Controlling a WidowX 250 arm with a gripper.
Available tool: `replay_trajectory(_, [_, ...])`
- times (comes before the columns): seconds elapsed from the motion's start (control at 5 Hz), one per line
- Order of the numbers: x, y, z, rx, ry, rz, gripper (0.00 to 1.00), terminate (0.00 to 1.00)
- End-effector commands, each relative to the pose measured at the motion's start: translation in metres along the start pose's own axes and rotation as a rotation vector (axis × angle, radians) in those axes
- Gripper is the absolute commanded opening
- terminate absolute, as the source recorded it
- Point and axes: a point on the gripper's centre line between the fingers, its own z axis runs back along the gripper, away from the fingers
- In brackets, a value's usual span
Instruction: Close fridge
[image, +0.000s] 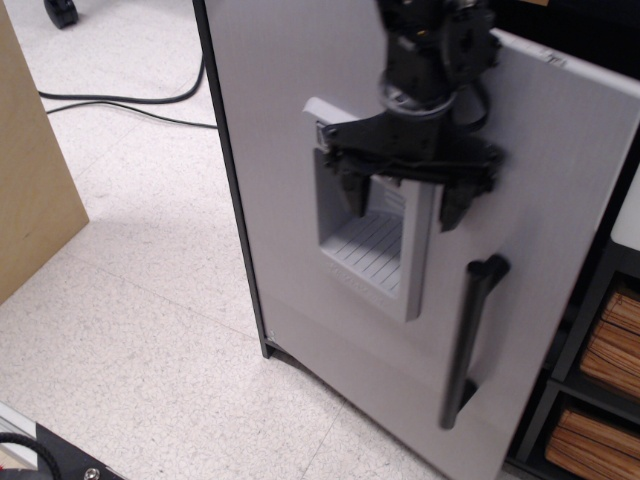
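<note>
Bottom right corner: part of a grey shelf unit (622, 300), with wooden boxes (598, 345) in its compartments, one stacked above another, only their left ends in view. Contents of the boxes not visible.

Filling the middle and right of the view: the fridge (290, 120), seen from the front at a slant. Light grey door (560, 180) swung nearly flat across the front, with a dark sliver of interior visible along its top right edge, so not fully shut as far as can be told. Set into the door, a recessed dispenser panel (372, 245) with a ribbed tray at its base, nothing resting in it. Right of and below the recess, a black vertical bar handle (468, 340), its upper mount level with the bottom of the recess. Black edge strip (232, 180) running down the left side of the fridge to the floor.

In front of the upper door: the black gripper (402, 208), hanging down from the arm at the top of the view, fingers spread wide apart and pinching nothing. Left finger (350, 195) overlapping the left part of the dispenser recess, right finger (452, 205) over the plain door just right of the recess's border, just above the top of the handle. Contact with the door surface not clear from this angle.

Left: speckled floor (130, 330), black cables (120, 100) trailing across it toward the fridge, and a tan wooden panel (30, 180) at the edge.
</note>
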Motion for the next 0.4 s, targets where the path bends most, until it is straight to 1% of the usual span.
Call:
replay_trajectory(0.0, [0.0476,-0.0166,0.0098,-0.033,-0.084,0.059,1.00,0.00])
replay_trajectory(0.2, [0.0539,-0.0179,0.0065,-0.028,-0.107,0.067,1.00,0.00])
